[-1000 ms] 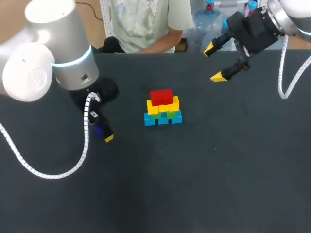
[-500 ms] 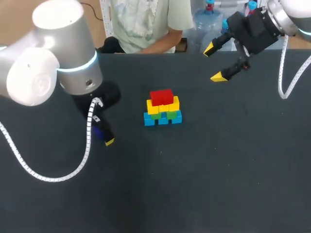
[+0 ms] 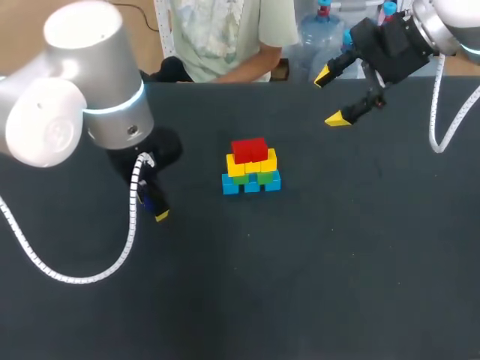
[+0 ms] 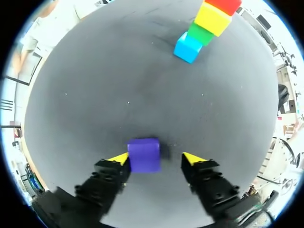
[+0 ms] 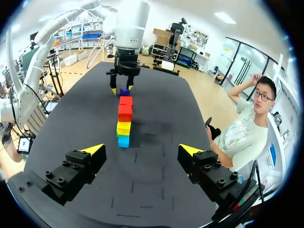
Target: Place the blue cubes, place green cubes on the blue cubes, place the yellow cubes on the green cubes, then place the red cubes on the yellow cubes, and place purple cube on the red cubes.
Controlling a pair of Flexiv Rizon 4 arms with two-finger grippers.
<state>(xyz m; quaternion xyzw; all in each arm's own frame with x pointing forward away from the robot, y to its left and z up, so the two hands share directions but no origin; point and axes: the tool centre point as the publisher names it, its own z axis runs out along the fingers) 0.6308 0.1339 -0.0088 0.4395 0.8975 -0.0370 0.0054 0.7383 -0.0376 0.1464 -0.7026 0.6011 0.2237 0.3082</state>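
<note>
The left gripper (image 4: 155, 158) is shifted slightly away from the stack (image 3: 251, 166), fingers spread around the purple cube (image 4: 144, 154). Pinching it and lifting it onto the stack's red cubes (image 3: 249, 149) is called for next.

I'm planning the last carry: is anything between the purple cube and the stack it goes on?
Nothing visible does. The purple cube lies between the left claw's open fingers; only bare table runs from there to the stack, whose red cubes on top are uncovered. The right claw hangs far off.

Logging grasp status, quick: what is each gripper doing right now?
Left gripper: open, small purple cube between its fingers, not clamped.
Right gripper: open, holding nothing.
</note>
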